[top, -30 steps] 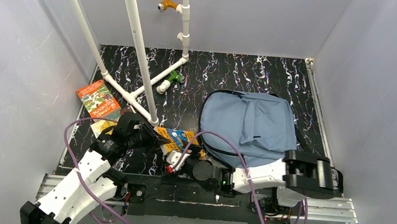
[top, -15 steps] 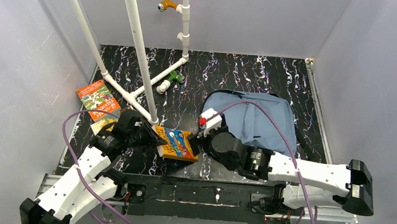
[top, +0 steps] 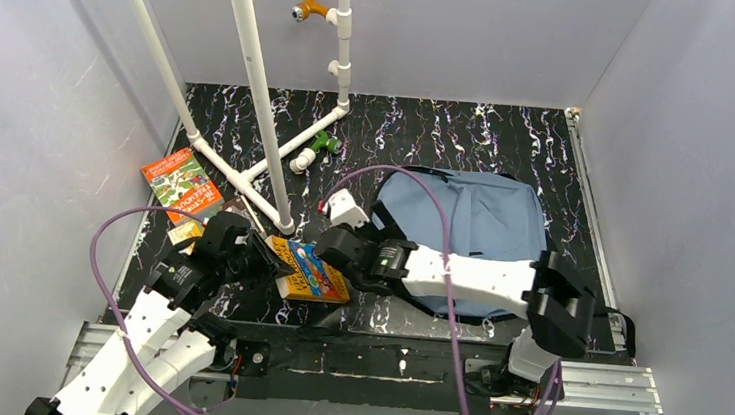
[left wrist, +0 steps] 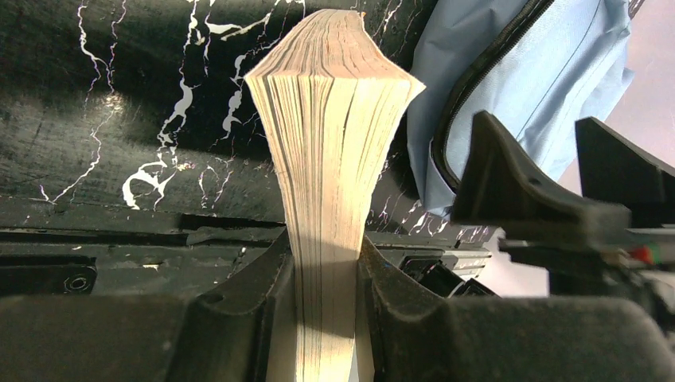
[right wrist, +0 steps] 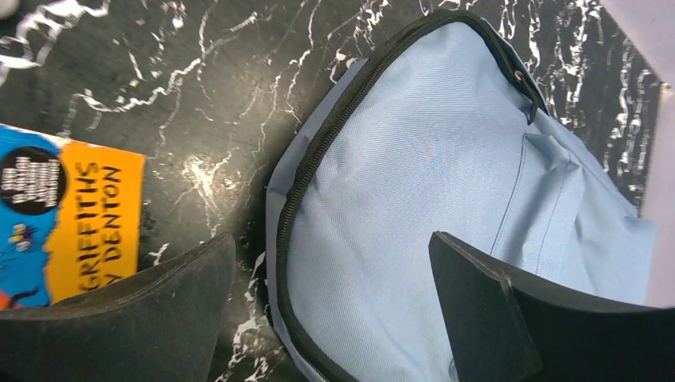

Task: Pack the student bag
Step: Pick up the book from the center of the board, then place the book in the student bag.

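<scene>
Your left hand (left wrist: 326, 274) is clenched on a thick paperback (left wrist: 330, 119). Its black fingers pinch the block of cream pages near one edge, so the leaves fan wider beyond the grip. From overhead the paperback (top: 310, 271) shows a glossy orange and blue cover. It sits just beside the rounded zipper end of the student bag (top: 473, 222), between the bag and your left hand (top: 256, 263). You cannot tell from these views whether its far edge rests on the desk (top: 510, 140).

Your right hand (right wrist: 326, 310) is released, its two wedge-shaped black fingers spread wide. One finger hangs over the dark desk at the bag's edge, next to the paperback's orange corner. The other hangs over the bag's cloth, and the black zipper curves between them. Contact with the fabric cannot be judged.

The student bag (right wrist: 414, 183) lies flat on the desk, soft and finely woven, dusty blue, with a rounded outline and black zipper trim. Your right forearm crosses over its near side.

The desk is black with thin white veins like marble. Farther from the bag, beyond the paperback, a flat orange and green book (top: 181, 181) lies beside smooth white pipes (top: 254, 87).
</scene>
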Robot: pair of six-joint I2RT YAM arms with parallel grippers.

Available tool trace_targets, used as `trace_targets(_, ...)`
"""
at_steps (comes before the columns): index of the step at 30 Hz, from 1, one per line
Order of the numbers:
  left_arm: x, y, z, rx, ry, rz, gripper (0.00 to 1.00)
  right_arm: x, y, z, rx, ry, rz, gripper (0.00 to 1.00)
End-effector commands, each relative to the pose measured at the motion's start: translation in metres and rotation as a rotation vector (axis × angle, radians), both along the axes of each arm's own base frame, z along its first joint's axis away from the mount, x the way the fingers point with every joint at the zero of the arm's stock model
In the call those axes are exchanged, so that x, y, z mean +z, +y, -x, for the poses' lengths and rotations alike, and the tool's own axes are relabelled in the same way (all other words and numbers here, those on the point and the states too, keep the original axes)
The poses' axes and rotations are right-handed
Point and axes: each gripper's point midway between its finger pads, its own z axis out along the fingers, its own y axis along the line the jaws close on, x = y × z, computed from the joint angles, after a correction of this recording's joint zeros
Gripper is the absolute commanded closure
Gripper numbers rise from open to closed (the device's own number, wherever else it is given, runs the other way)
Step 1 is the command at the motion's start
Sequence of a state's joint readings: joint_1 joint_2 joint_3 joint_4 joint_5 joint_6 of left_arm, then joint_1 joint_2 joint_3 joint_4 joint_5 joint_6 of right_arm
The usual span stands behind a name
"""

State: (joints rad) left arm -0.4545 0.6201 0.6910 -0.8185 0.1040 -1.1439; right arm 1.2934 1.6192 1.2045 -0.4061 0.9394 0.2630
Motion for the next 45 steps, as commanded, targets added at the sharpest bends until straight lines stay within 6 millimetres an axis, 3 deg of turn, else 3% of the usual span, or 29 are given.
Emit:
trace_targets(1,0.006,0.004,0.003,-0.001,-0.007,-0.011,1.0,-0.006,-0.008,-0.011,-0.066,-0.061,0.143,0.02)
trace_targets(4,0.009,0.002,0.004,-0.013,-0.014,-0.006,1.0,-0.028,-0.005,-0.012,-0.071,-0.045,0.215,0.02)
trace_targets(8,0.012,0.003,0.005,-0.021,-0.023,-0.006,1.0,-0.042,-0.007,-0.016,-0.102,-0.061,0.291,0.02)
trace_targets(14,0.009,0.004,0.009,-0.022,-0.021,-0.006,1.0,-0.037,-0.022,-0.024,-0.192,-0.157,0.419,0.09)
trace_targets(18,0.008,0.005,0.009,-0.019,-0.023,-0.008,1.0,-0.03,-0.023,-0.023,-0.192,-0.15,0.41,0.18)
trace_targets(22,0.009,0.005,0.008,-0.02,-0.02,-0.015,1.0,-0.018,-0.028,-0.021,-0.196,-0.151,0.357,0.38)
trace_targets(26,0.011,0.005,0.006,-0.024,-0.024,-0.02,1.0,-0.012,-0.036,-0.019,-0.2,-0.158,0.349,0.73)
trace_targets(29,0.019,0.002,0.005,-0.046,-0.045,-0.011,1.0,-0.003,-0.042,-0.017,-0.207,-0.153,0.342,0.94)
trace_targets(30,0.024,0.0,0.004,-0.062,-0.062,0.0,1.0,0.001,-0.043,-0.016,-0.207,-0.148,0.331,0.99)
trace_targets(36,0.073,-0.03,-0.001,-0.197,-0.212,0.153,1.0,0.036,-0.045,-0.002,-0.119,-0.074,0.111,0.99)
trace_targets(40,0.119,-0.056,-0.001,-0.319,-0.338,0.308,1.0,0.065,-0.044,0.008,-0.018,-0.063,-0.11,0.99)
trace_targets(45,0.158,-0.075,-0.002,-0.396,-0.429,0.441,1.0,0.097,-0.065,0.005,-0.056,-0.109,-0.338,0.99)
